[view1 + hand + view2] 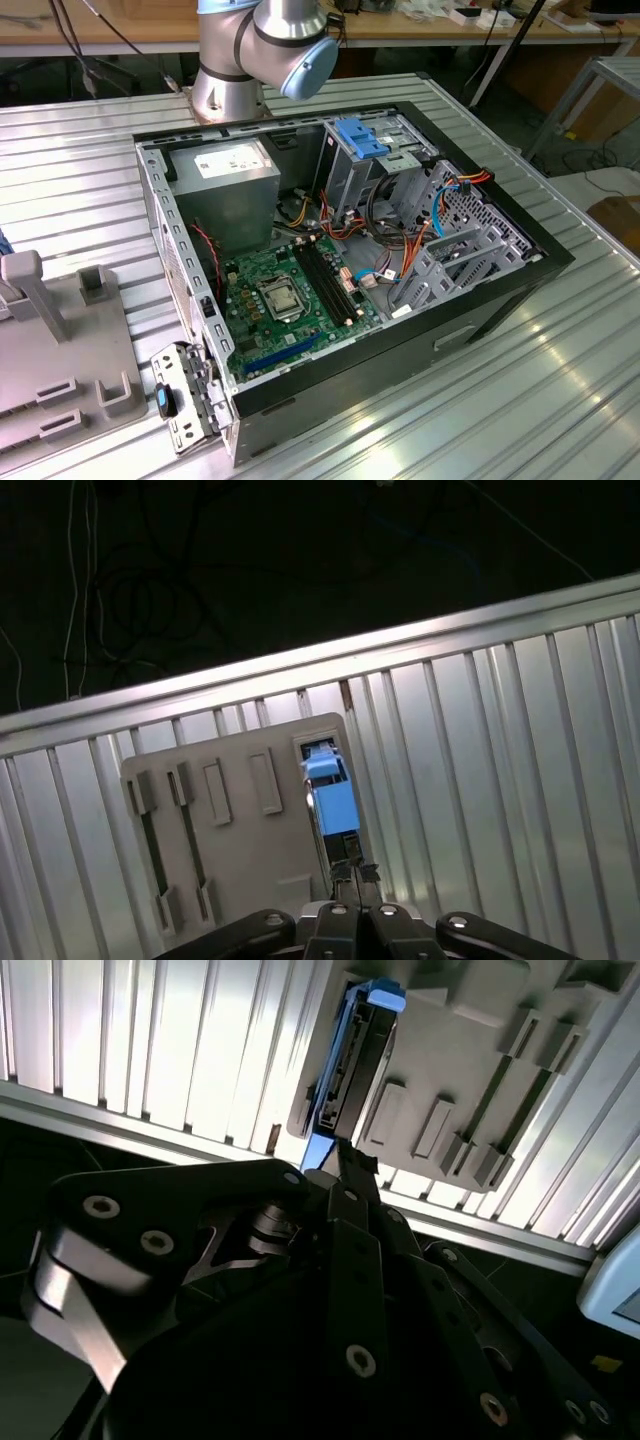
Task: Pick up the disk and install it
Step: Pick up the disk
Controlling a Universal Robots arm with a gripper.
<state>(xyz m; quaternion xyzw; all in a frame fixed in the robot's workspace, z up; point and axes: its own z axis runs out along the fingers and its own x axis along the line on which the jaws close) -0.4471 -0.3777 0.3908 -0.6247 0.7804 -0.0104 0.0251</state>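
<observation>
Fixture blocks [265, 782] flank one side of the disk [331, 798], open table [480, 770] the other

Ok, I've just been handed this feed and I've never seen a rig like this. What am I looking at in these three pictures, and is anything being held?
The machine is a single robot arm with a gripper at its end. The exterior view comes from a camera off the arm. It shows the arm's base behind an open computer case lying on a ribbed metal table, with a grey holder tray at the exterior view's left.

The two wrist views come from cameras riding on the arm, looking along the gripper. In both wrist views the gripper is shut and well above the disk, a drive in a bright blue frame standing on edge in a slot of what looks like that same tray. The gripper is not holding it. The disk is not yet in the case.
</observation>
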